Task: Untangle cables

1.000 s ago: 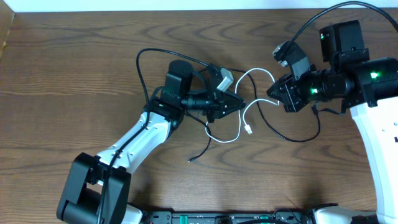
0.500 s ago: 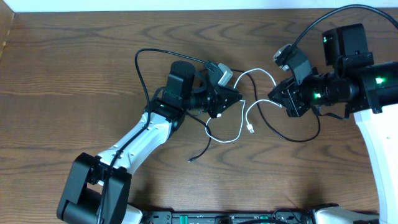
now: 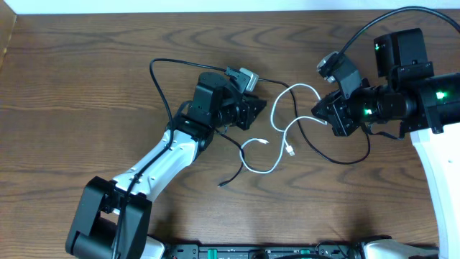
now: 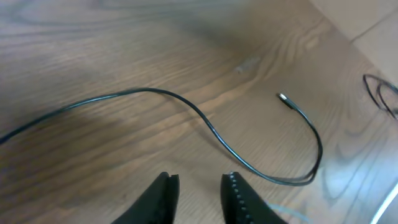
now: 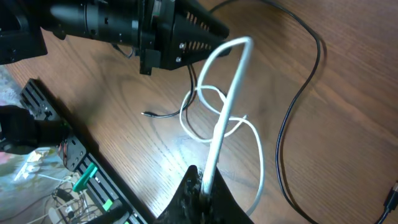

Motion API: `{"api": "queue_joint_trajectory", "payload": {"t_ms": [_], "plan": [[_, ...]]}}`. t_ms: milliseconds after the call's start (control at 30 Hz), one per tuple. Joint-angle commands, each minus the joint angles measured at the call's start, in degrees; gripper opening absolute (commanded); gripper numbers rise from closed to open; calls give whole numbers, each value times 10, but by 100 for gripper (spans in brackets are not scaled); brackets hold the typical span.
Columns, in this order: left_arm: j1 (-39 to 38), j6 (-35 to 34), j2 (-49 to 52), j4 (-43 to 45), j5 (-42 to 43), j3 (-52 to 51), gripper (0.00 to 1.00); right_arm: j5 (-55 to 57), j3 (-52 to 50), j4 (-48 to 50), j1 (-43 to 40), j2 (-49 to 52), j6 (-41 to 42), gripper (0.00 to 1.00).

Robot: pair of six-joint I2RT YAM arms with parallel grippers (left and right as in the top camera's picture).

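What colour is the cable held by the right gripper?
White. The cable shows best in the right wrist view.

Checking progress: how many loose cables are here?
2. The white cable loops mid-table, pinched in the right gripper; the black cable lies on the table, partly hidden.

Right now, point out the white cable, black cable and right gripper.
white cable (image 5: 227, 93), right wrist view, taut stretch.
black cable (image 4: 149, 91), left wrist view, top of arc.
right gripper (image 5: 200, 186), right wrist view, between fingertips.
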Motion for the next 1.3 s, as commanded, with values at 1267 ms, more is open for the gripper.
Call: {"api": "queue_joint_trajectory", "payload": {"t_ms": [1267], "plan": [[4, 110, 2, 33, 443, -1, 25, 51, 9, -2, -3, -9, -11, 1]]}}
